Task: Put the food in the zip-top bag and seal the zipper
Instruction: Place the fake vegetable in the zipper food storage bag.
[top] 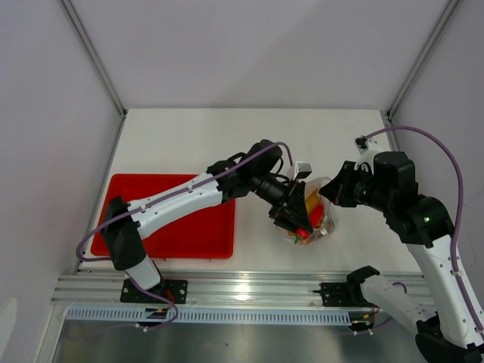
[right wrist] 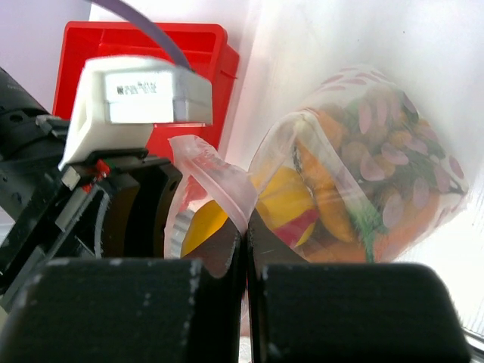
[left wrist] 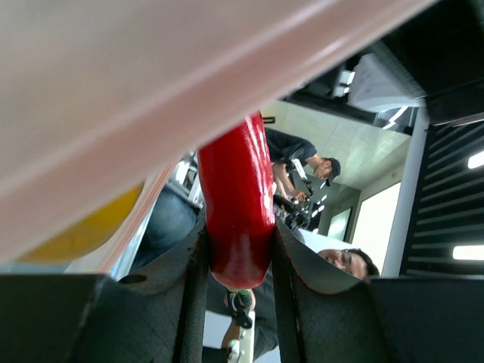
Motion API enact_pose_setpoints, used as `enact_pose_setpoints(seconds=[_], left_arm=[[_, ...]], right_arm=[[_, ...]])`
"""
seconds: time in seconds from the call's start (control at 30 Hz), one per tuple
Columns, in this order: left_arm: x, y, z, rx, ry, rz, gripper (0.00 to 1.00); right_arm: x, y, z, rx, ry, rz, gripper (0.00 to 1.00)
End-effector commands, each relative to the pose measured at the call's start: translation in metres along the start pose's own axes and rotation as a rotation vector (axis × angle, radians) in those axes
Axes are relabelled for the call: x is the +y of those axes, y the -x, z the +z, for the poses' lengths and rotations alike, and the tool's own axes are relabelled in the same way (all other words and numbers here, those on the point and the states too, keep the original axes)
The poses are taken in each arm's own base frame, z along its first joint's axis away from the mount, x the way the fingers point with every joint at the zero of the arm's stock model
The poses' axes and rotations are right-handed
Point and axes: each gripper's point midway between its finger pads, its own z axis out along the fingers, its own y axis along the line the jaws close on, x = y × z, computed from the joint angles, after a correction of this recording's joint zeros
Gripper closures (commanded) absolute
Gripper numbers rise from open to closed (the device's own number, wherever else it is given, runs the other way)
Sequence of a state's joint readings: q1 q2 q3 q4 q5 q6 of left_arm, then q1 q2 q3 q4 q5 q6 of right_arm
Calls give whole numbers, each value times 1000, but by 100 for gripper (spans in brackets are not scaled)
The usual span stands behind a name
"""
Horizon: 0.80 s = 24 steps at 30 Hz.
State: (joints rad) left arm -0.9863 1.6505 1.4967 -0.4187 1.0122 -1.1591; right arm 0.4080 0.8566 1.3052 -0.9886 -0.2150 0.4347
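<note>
L claw (left wrist: 238, 246) pinching red chili (left wrist: 236, 189) | R claw (right wrist: 246, 261) clamped on zip-top bag (right wrist: 378, 159) | white table (top: 227, 136), red tray (top: 189, 234) left, grey walls (top: 227, 45)

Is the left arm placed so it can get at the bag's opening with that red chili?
Probably yes. The left tool grips the red chili right at the mouth of the zip-top bag, and the right tool pinches the bag's rim, holding it up. Nothing seems to stand between them.

Arms: two
Hands: two, left hand (top: 297, 221), right hand (top: 333, 193)
Zip-top bag (top: 327, 218): one
Red tray (top: 193, 234): one, left of frame
Red chili (left wrist: 236, 219): one
Other food (right wrist: 363, 189): too jumbled to count
</note>
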Motion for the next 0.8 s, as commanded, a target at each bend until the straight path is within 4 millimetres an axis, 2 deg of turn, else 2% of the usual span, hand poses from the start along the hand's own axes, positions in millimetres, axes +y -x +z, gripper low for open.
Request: enact_pose_setpoints(seconds=[0.0, 0.23, 0.47, 0.57, 0.77], left_arm=[[0, -21, -7, 59, 26, 7, 77], [25, -26, -4, 69, 77, -81, 76], [18, -18, 12, 103, 89, -97, 77], [20, -11, 14, 100, 128, -105, 74], [30, 17, 9, -64, 232, -88, 64]], right_arm=[[20, 29, -7, -99, 67, -8, 100], [25, 28, -8, -93, 94, -1, 100], [25, 27, -5, -84, 97, -6, 100], [26, 27, -5, -85, 103, -5, 100], [25, 23, -7, -87, 105, 4, 100]])
